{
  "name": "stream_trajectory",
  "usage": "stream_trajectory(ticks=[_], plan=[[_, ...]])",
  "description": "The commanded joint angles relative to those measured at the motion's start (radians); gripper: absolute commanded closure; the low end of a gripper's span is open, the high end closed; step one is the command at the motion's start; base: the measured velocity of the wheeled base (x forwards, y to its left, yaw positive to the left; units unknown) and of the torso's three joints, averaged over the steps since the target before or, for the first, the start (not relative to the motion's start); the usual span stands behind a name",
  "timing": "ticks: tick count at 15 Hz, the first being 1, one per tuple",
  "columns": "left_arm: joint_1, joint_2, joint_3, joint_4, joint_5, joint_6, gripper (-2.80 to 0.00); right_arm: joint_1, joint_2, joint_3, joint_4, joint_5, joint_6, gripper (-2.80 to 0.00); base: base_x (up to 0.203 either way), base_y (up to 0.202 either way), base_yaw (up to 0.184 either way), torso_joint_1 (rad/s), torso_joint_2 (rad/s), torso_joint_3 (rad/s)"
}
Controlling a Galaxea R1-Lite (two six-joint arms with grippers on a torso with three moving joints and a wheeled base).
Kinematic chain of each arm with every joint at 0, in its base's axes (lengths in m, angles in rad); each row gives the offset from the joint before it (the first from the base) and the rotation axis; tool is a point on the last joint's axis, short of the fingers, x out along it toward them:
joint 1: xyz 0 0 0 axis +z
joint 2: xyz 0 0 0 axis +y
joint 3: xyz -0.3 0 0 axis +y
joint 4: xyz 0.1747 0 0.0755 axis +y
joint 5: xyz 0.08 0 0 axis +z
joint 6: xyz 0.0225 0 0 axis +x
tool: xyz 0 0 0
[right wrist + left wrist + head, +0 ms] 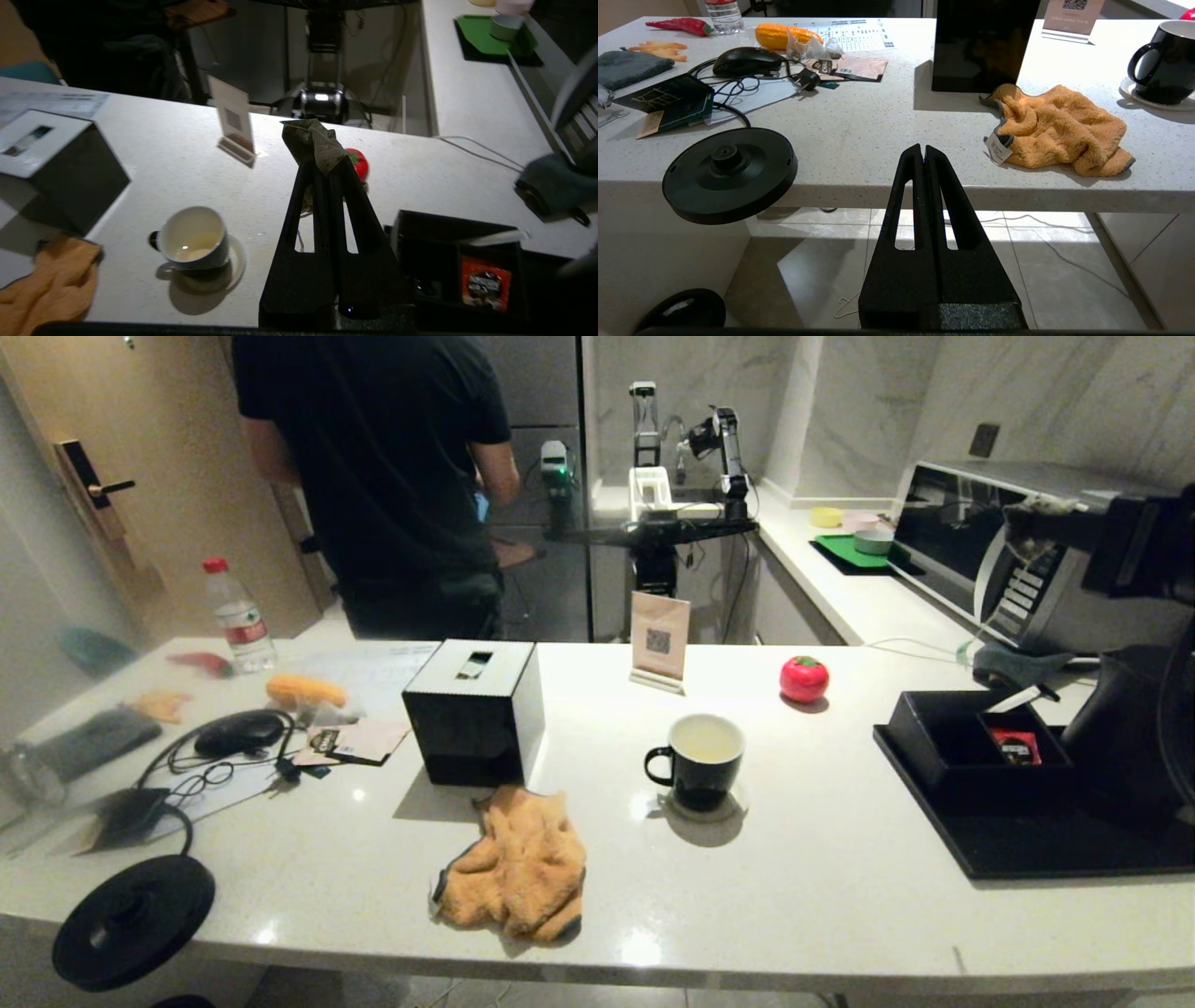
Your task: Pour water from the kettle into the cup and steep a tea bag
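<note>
The black cup (695, 763) stands on a small coaster mid-table, its white inside holding a little pale water (194, 247). My right gripper (322, 161) hangs high above the table's right side, to the right of the cup, shut on the crumpled beige tea bag (312, 139); it also shows as the right gripper (1022, 523) with the tea bag (1036, 507). The black kettle (1125, 737) stands on the tray at the far right, partly behind my arm. My left gripper (923, 148) is parked shut and empty, in front of and higher than the table's front edge.
A black tissue box (471, 714) and an orange cloth (513, 868) lie left of the cup. Behind it are a QR sign (659, 639) and a red tomato (804, 679). The black tray (1027, 849) holds a box with a red sachet (1013, 745). The kettle base disc (131, 919) overhangs the front left edge.
</note>
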Motion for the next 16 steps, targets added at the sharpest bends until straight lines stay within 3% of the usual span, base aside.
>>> stream_trajectory(ticks=[1, 4, 8, 10, 13, 16], plan=[[0.000, 0.001, 0.000, 0.000, 0.000, 0.000, 0.00, 0.053, -0.042, 0.005, 0.000, -0.003, -0.008, 0.00, 0.000, 0.000, 0.000, 0.000, 0.00, 0.000], [-0.001, 0.001, 0.000, 0.000, 0.000, 0.001, 0.00, 0.090, -0.055, 0.008, 0.000, -0.025, -0.079, 0.00, 0.000, 0.000, 0.000, 0.000, 0.00, 0.000], [0.000, 0.001, 0.000, 0.000, 0.000, 0.010, 0.00, 0.139, -0.052, 0.009, 0.000, -0.033, -0.085, 0.00, 0.000, 0.000, 0.000, 0.000, 0.00, 0.000], [0.000, 0.001, -0.002, 0.002, -0.003, 0.020, 0.00, 0.176, -0.050, 0.011, 0.001, -0.073, -0.084, 0.00, 0.000, 0.000, 0.000, 0.000, 0.00, 0.000], [0.000, 0.001, -0.009, 0.003, -0.025, 0.086, 0.00, 0.182, -0.045, 0.012, 0.002, -0.080, -0.083, 0.00, 0.000, 0.000, 0.000, 0.000, 0.00, 0.000], [0.000, 0.006, -0.066, 0.046, -0.066, 0.093, 0.00, 0.182, -0.045, 0.013, 0.002, -0.080, -0.082, 0.00, 0.000, 0.000, 0.000, 0.000, 0.00, 0.000]])
